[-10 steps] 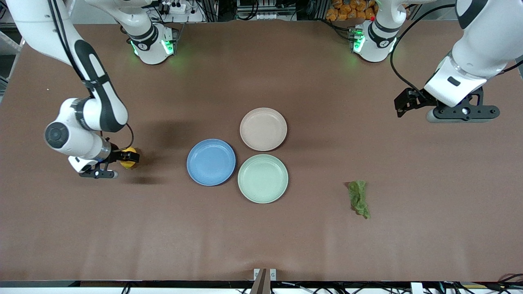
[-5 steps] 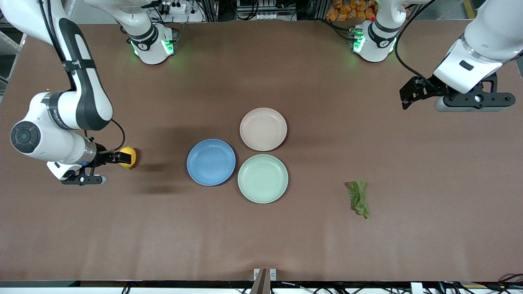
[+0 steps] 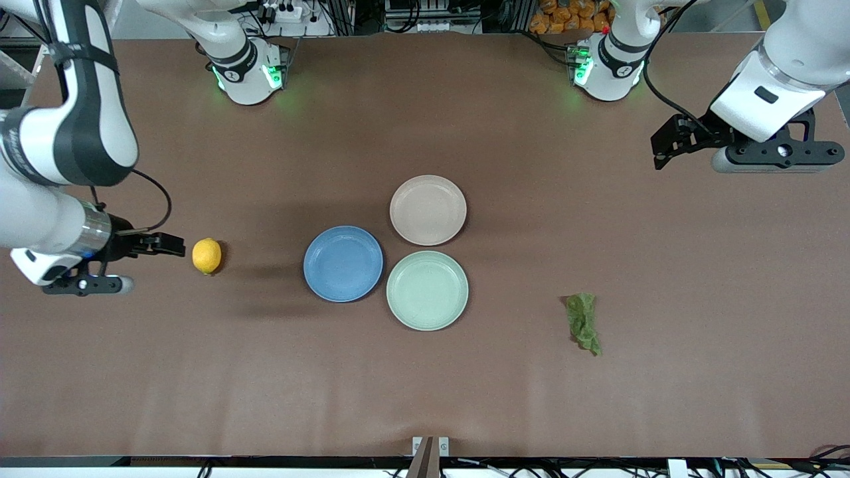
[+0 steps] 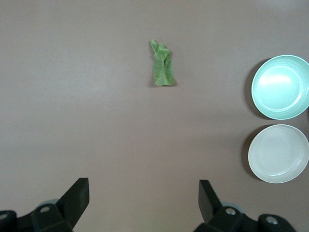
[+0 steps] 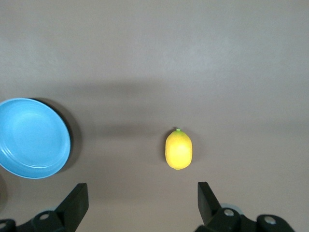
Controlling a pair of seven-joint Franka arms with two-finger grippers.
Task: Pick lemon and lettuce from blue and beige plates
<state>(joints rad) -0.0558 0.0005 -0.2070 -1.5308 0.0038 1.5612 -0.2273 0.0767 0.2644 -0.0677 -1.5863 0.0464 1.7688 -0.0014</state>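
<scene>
The blue and beige plates are sitting bare, so the picking looks finished. The lemon (image 3: 206, 255) is lying on the brown table (image 3: 425, 385) toward the right arm's end, well apart from the blue plate (image 3: 343, 263). The lettuce (image 3: 584, 322) is lying on the table toward the left arm's end, nearer the front camera than all three plates and well clear of the beige plate (image 3: 428, 210). Nothing is resting in the mint-green plate (image 3: 427, 290) either. As I judge it, nothing seems left except for the arms to park.

The right gripper (image 3: 166, 245) is hanging high above the table with its jaws spread wide and nothing between them; the right wrist view is showing the lemon (image 5: 178, 149) lying free of the fingers (image 5: 75, 203). The left gripper (image 3: 671, 141) is hanging high over the bare table at the left arm's end, jaws also released and empty, well away from the lettuce (image 4: 162, 70).

The lemon is looking smooth, oval, yellow-orange, with a tiny green nub at one tip, lying on its side. The lettuce is looking crumpled and wrinkled, a long dark green scrap lying flat and limp.
</scene>
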